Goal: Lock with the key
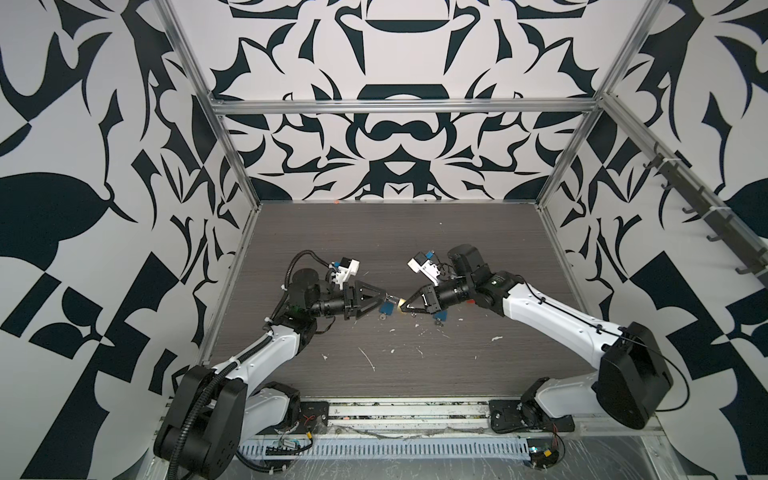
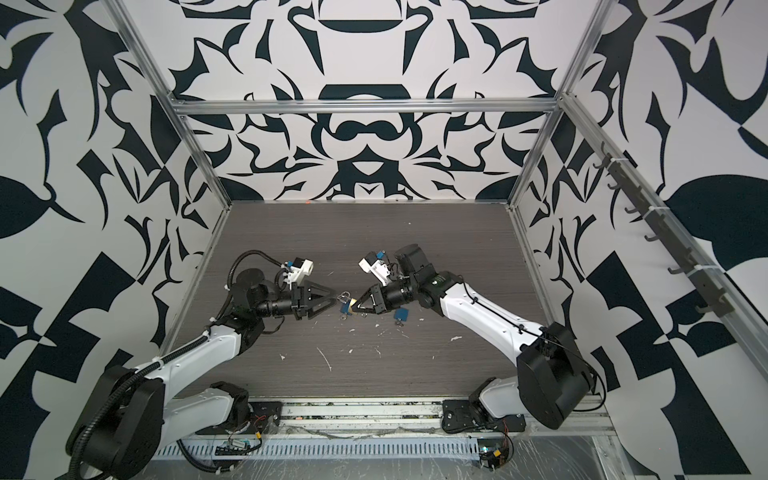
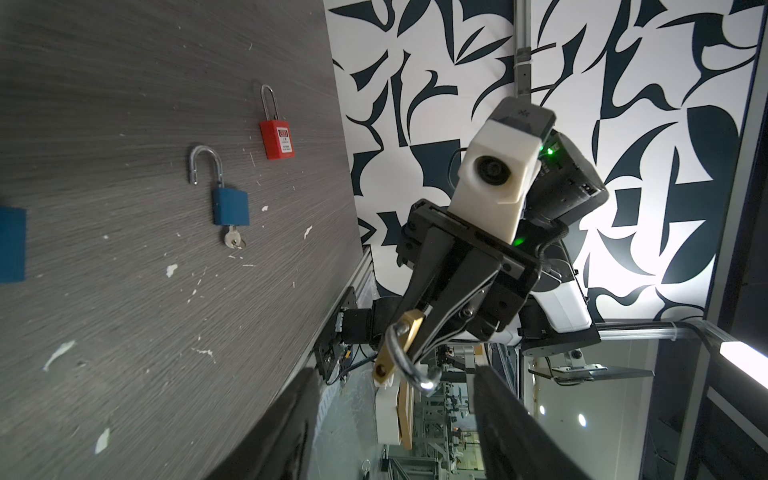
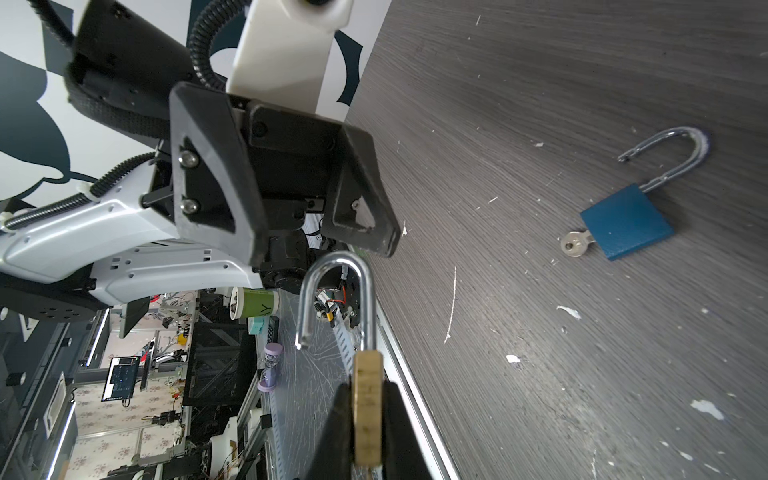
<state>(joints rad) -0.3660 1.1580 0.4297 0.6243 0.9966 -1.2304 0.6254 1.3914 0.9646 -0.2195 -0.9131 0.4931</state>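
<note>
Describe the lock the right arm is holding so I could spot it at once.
Look at the middle of the grey table. Just above it the right tool pinches a padlock, its silver shackle swung open. It alone is brass; lying on the table are blue padlocks and a red padlock.

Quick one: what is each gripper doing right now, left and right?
Left gripper: open, jaws apart, holding nothing.
Right gripper: shut on the brass padlock, gripped by its body.
</note>
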